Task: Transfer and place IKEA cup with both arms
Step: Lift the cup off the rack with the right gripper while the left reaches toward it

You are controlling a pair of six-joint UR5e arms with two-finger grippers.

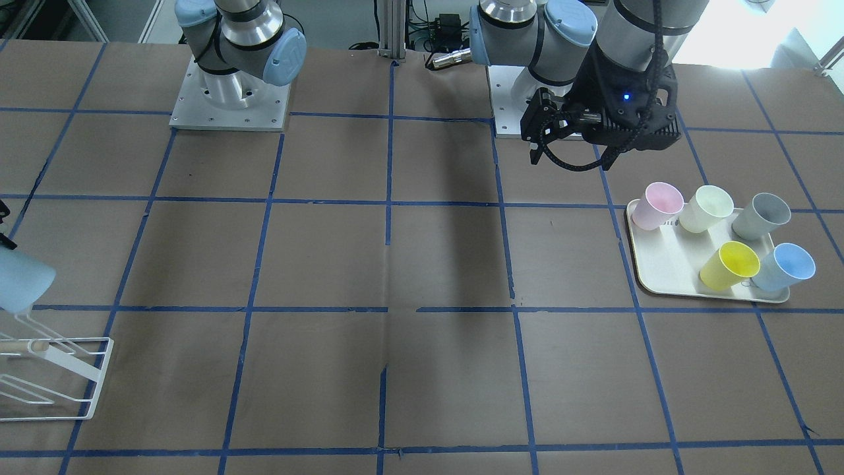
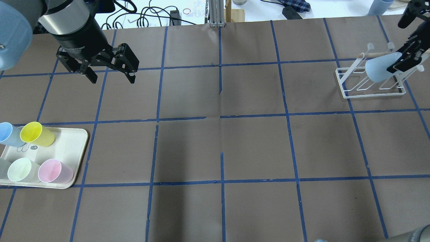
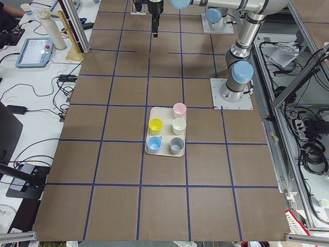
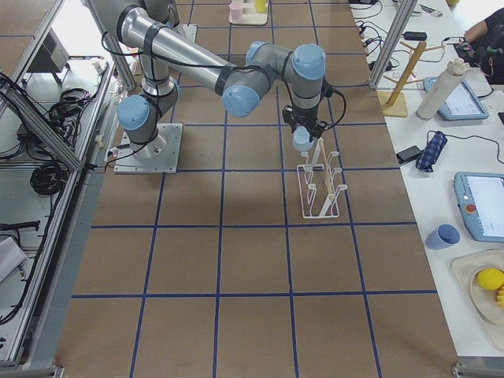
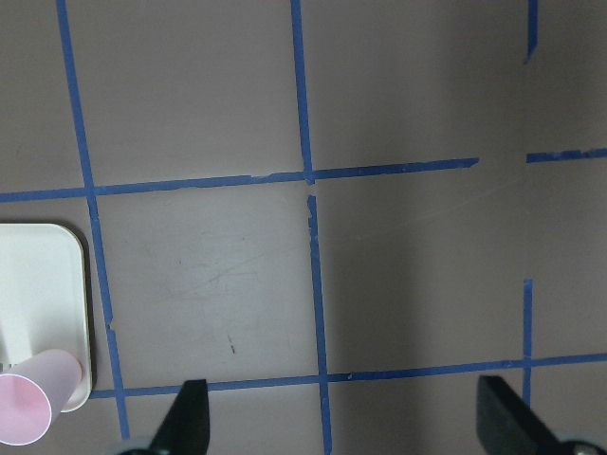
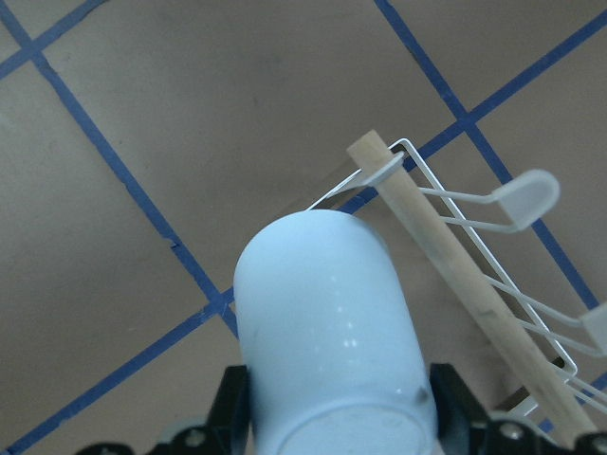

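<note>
The pale blue IKEA cup (image 2: 379,70) is held tilted, mouth down, at the end of the white wire rack (image 2: 369,91). My right gripper (image 2: 401,63) is shut on it. In the right wrist view the cup (image 6: 322,322) fills the middle, its base toward the camera, with a finger on each side and the rack's wooden bar (image 6: 446,256) just beside it. The front-facing view shows the cup (image 1: 20,284) over a rack prong. My left gripper (image 2: 112,79) is open and empty, hovering above the table beyond the tray; its fingertips (image 5: 190,422) frame bare table.
A cream tray (image 2: 72,144) at the table's left holds a yellow cup (image 2: 35,133), a sky-blue cup (image 2: 8,133), a pink cup (image 2: 53,170), a pale green cup (image 2: 22,169) and a grey cup (image 1: 761,216). Blue tape lines grid the brown table.
</note>
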